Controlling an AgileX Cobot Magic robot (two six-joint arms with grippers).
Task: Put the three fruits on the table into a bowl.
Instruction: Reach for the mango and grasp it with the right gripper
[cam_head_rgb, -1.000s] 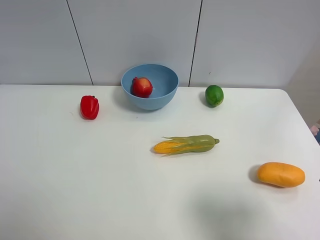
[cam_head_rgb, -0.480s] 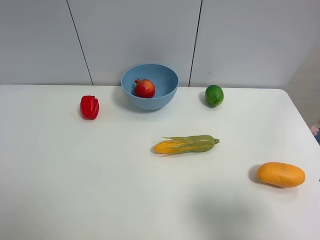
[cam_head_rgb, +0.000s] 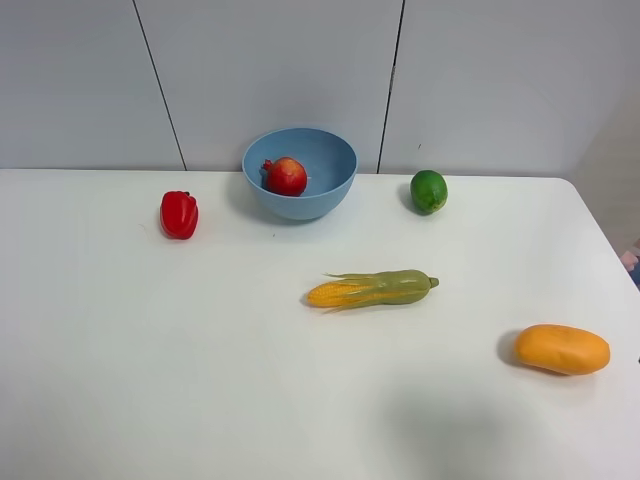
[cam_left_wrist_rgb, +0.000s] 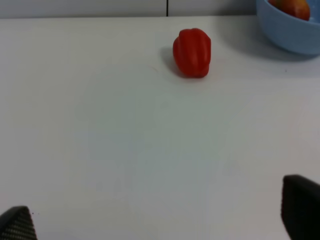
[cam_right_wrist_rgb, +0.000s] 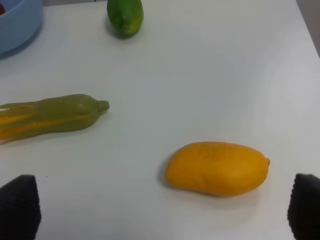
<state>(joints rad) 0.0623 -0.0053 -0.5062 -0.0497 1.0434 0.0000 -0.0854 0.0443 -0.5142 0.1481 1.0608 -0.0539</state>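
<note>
Inside smooth round bowl (cam_head_rgb: 305, 207): glossy pomegranate (cam_head_rgb: 287, 176); oblong mango (cam_head_rgb: 562, 349) on table (cam_head_rgb: 200, 360).

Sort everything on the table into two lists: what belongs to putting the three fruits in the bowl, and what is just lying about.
Belongs to the job: bowl; pomegranate, already inside it; lime and mango, both outside it.

Just lying about: pepper; corn.

The bench (cam_head_rgb: 150, 380) is looking smooth and matt white. The bowl (cam_head_rgb: 312, 206) is showing smooth, faintly glossy plastic. The mango (cam_right_wrist_rgb: 216, 168) is showing a finely dimpled, matt skin.
</note>
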